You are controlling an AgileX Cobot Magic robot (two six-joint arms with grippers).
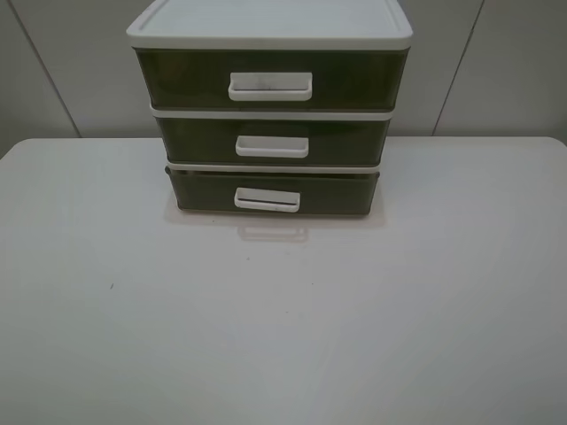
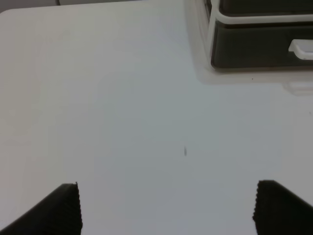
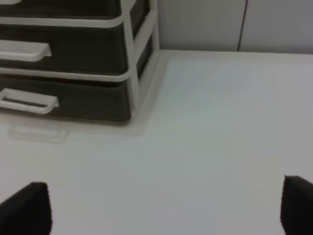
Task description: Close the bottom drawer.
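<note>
At the foot of the three-drawer unit [image 1: 270, 106], the bottom drawer [image 1: 273, 190] sits lowest, its long axis running side to side along the unit's front. Its face and white handle [image 1: 267, 200] point out over the bench [image 1: 283, 328], away from the wall. It juts slightly forward of the drawer above. Both grippers hang over bare bench in front of the unit, well apart from it: left gripper [image 2: 166, 208] with jaws spread, right gripper [image 3: 166, 208] with jaws spread too.

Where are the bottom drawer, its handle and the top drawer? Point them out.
bottom drawer [image 1: 337, 191]: exterior high view, dark front panel.
handle [image 1: 267, 200]: exterior high view, white loop.
top drawer [image 1: 177, 75]: exterior high view, dark front.
</note>
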